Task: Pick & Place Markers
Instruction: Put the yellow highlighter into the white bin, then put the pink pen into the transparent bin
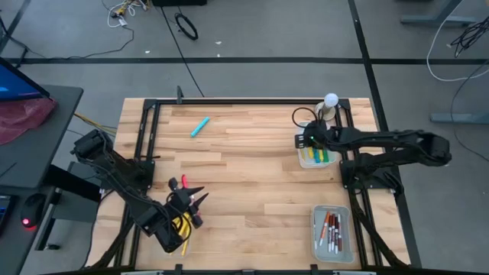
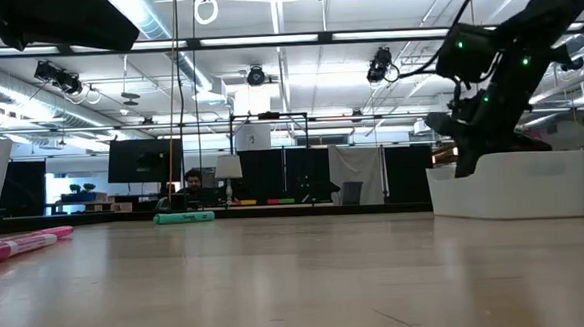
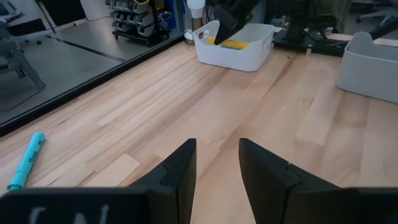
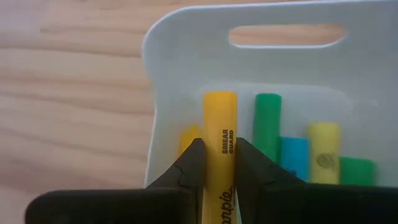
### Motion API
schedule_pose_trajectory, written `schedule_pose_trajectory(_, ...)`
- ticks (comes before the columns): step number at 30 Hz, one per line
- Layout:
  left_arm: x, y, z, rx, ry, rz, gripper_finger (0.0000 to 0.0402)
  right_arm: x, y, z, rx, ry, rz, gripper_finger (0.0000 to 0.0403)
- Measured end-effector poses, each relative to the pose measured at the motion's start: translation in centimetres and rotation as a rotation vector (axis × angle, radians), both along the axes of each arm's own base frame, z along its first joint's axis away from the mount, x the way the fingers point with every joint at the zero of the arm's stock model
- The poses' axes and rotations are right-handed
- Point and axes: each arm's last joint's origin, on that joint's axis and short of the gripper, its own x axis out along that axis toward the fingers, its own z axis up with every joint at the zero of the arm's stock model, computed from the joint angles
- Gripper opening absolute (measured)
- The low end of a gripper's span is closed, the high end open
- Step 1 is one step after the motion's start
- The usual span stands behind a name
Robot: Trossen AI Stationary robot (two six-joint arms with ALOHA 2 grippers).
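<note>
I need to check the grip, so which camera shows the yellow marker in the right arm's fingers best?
The right wrist view: the yellow marker stands upright mid-frame, pinched between the fingers above the white bin. The high view shows only the right gripper over the bin; the low and left wrist views hide the marker.

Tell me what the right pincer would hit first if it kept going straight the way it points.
Probably the yellow markers lying in the white bin. The right pincer holds a yellow marker aimed down into it; its tip would land first, though depth is unclear.
</note>
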Motion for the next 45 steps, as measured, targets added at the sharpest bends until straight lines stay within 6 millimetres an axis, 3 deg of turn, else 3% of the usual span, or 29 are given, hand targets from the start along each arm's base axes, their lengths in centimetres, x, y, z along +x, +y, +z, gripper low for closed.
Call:
schedule_pose_trajectory(7, 0.2, 0.2, 0.0, 0.002, 0.002, 0.009, 0.0126, -0.3, -0.8, -1.4, -0.044, 0.077, -0.055, 0.0053)
schedule_pose_trajectory(31, 0.2, 0.2, 0.0, 0.000, 0.002, 0.009, 0.0126, 0.1, -0.8, -1.4, -0.026, 0.039, -0.025, 0.0095)
schedule_pose_trajectory(37, 0.2, 0.2, 0.0, -0.001, 0.001, 0.009, 0.0126, -0.5, -0.3, -0.5, 0.041, 0.057, 0.040, 0.0132)
schedule_pose_trajectory(45, 0.2, 0.2, 0.0, -0.007, 0.003, 0.008, 0.0126, -0.1, -0.2, 2.8, 0.038, 0.043, 0.149, 0.0196)
